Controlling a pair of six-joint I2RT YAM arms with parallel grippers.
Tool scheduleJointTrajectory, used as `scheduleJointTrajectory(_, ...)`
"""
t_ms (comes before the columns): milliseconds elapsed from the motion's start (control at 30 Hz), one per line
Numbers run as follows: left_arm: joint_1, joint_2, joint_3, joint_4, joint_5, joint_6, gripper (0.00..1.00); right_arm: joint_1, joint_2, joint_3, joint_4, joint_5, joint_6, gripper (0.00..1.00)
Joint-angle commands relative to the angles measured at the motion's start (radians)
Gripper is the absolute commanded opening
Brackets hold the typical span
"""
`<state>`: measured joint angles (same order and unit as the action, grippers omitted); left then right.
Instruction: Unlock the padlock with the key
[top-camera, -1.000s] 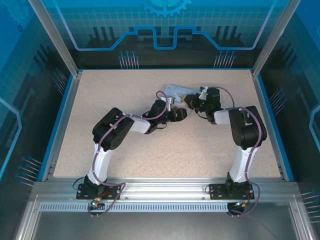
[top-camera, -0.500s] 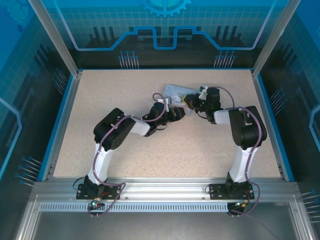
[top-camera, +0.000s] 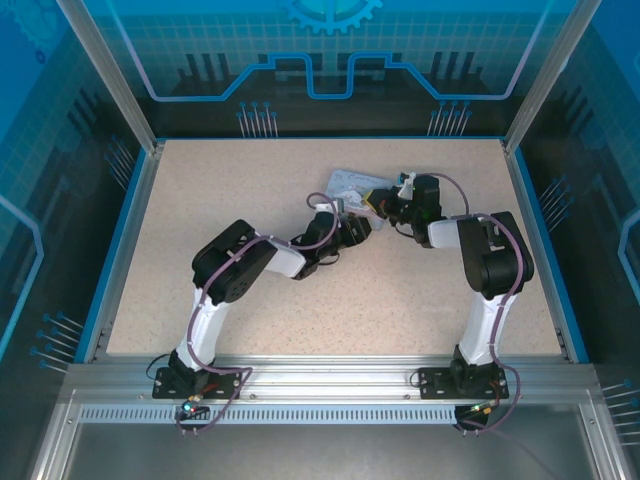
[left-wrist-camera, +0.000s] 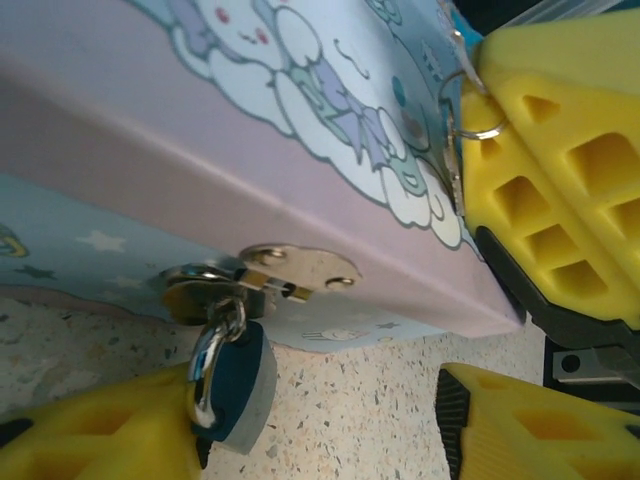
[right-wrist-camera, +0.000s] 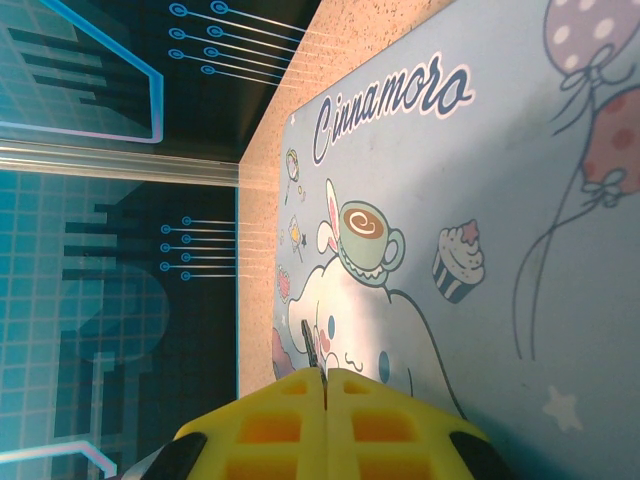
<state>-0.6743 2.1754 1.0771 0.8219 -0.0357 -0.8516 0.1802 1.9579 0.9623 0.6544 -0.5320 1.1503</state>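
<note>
The padlock (left-wrist-camera: 238, 385) hangs from the hasp (left-wrist-camera: 300, 272) of the tin (left-wrist-camera: 150, 130), at seven o'clock in the left wrist view, beside one wide-spread finger of the left gripper (left-wrist-camera: 320, 430). The right gripper (right-wrist-camera: 325, 382) pinches the key (right-wrist-camera: 309, 347) between closed fingers, over the tin.

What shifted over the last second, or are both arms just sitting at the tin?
The left arm moved its elbow slightly to the right in the top view, toward the tin. The left gripper stayed at the tin's near edge, open, with the padlock against one finger. The right gripper has not moved and is shut on the key. The tin is unmoved, and nothing was grasped or released.
</note>
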Motion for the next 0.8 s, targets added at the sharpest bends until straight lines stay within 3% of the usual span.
scheduleJointTrajectory(0, -0.011, 0.031, -0.016, 0.037, -0.062, -0.042, 0.58, -0.010, 0.065, -0.043, -0.210, 0.047, -0.033, 0.00)
scheduleJointTrajectory(767, -0.026, 0.056, -0.023, 0.026, -0.144, -0.099, 0.41, -0.016, 0.068, -0.046, -0.205, 0.044, -0.032, 0.00)
